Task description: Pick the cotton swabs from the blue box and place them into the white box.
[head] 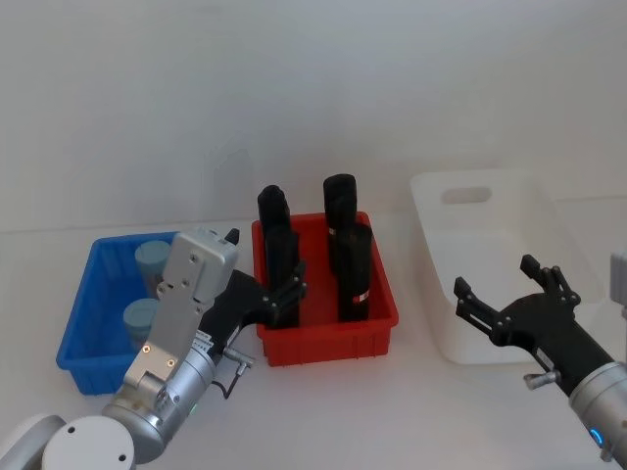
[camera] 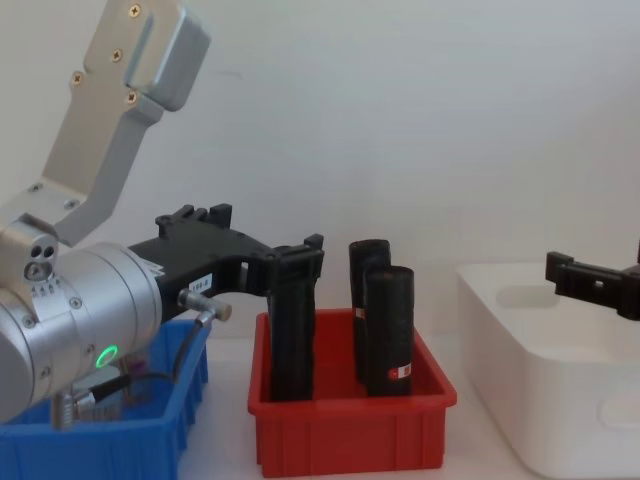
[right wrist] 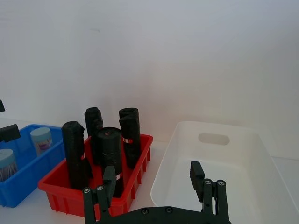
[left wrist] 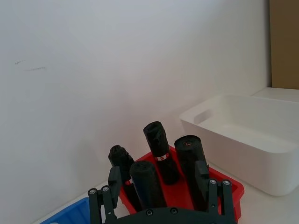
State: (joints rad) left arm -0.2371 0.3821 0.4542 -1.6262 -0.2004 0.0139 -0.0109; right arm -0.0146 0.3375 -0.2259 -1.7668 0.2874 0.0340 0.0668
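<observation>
The white box (head: 460, 245) by the right claw (head: 495, 276) is glossy, smooth plastic. The blue box (head: 80, 323) and red bin (head: 328, 338) near the left claw (head: 265, 269) look duller, moulded plastic. Both claws are matt black; the arm shell (head: 191, 284) behind the left claw is brushed metal.

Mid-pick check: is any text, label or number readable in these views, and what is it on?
No text reads clearly in any view.
Red-and-white labels on the black rolls: too small to read.
White sticker on the left gripper, which is near the left side of the red bin: blurred and unreadable.
Blue box and white box: no markings visible.
</observation>
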